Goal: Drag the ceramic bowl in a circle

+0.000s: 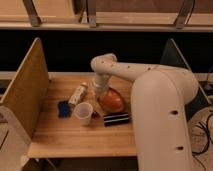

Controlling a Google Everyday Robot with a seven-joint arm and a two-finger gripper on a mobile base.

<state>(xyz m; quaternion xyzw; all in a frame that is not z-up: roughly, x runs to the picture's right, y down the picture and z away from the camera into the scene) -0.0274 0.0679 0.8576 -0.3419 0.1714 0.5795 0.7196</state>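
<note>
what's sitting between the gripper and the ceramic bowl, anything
Nothing visible: the gripper is right at the left rim of the ceramic bowl. A white cup and dark packet lie close in front of it.

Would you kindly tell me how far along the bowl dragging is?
Approach looks done: the gripper sits at the far-left rim of the bowl. In hand: it appears to grip that rim, already dragging the bowl. Left: the rest of the circle; part of it has been traced.

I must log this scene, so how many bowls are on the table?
1. The orange ceramic bowl sits right of the white cup; the gripper is at its left rear rim. The arm may hide others.
</note>
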